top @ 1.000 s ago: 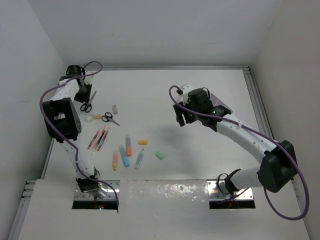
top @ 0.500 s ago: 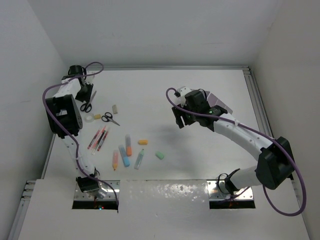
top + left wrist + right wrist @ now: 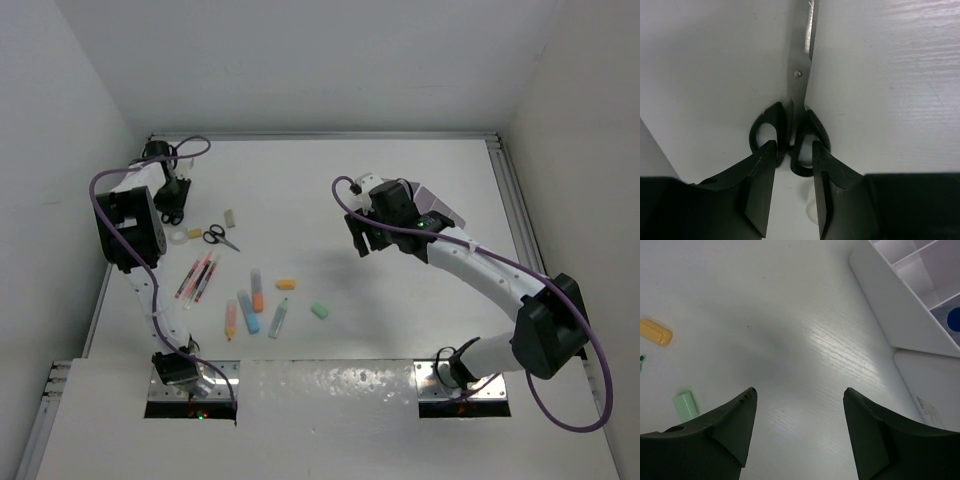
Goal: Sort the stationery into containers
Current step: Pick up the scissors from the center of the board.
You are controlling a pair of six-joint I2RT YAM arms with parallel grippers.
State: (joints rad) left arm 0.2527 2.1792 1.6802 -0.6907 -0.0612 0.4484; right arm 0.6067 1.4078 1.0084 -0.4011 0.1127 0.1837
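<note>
Black-handled scissors [image 3: 799, 80] lie flat at the table's far left, blades pointing away. My left gripper [image 3: 792, 149] hangs just over their handles [image 3: 764, 131], jaws a narrow gap apart with bare table showing between them; in the top view it [image 3: 176, 196] covers most of these scissors [image 3: 170, 214]. My right gripper [image 3: 799, 391] stands wide open and empty above mid-table [image 3: 362, 240]. The white containers [image 3: 900, 295] lie at its right, lilac inside, a blue-capped item [image 3: 955, 320] in one compartment. My right arm mostly hides the containers [image 3: 437, 200] from above.
A second pair of scissors [image 3: 221, 237], a grey eraser [image 3: 230, 217], pink pens [image 3: 196, 276], orange [image 3: 258, 292] and blue [image 3: 248, 312] markers, an orange eraser [image 3: 286, 284] and a green eraser [image 3: 320, 311] are scattered left of centre. Walls enclose the table.
The left gripper's jaws have opened a little as it settled over the scissors' handles. The right gripper shifted slightly left, still wide open.
</note>
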